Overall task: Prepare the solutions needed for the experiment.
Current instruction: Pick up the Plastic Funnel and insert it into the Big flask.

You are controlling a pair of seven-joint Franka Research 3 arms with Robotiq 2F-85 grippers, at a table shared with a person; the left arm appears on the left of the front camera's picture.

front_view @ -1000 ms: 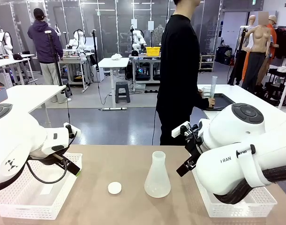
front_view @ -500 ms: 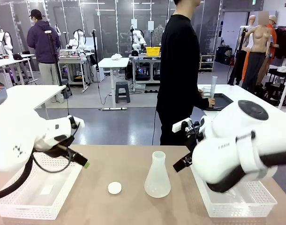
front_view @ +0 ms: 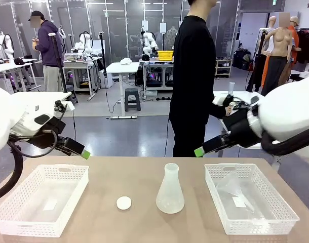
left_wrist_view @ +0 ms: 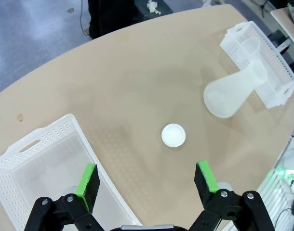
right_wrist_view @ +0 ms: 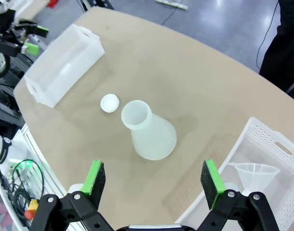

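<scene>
A frosted white conical flask (front_view: 170,191) stands upright and uncapped at the table's middle; it also shows as the flask (left_wrist_view: 233,91) and the flask (right_wrist_view: 150,133). Its inside looks empty, and the solutions are out of view. A small round white cap (front_view: 124,203) lies to the flask's left, cap (left_wrist_view: 173,135), cap (right_wrist_view: 109,103). My left gripper (front_view: 84,153) hangs open above the table's far left, gripper (left_wrist_view: 147,174). High over the far right, my right gripper (front_view: 199,151) is open too, gripper (right_wrist_view: 154,176). Neither holds anything.
A white mesh basket (front_view: 12,211) sits at the left, basket (left_wrist_view: 26,151). Another basket (front_view: 220,202) at the right holds a clear funnel (right_wrist_view: 255,173). A person in black (front_view: 192,76) stands at the far edge, turned toward a table behind.
Both arms have lifted up and swung outward from low over the baskets, so the right basket is now uncovered. Flask and cap have not moved.
</scene>
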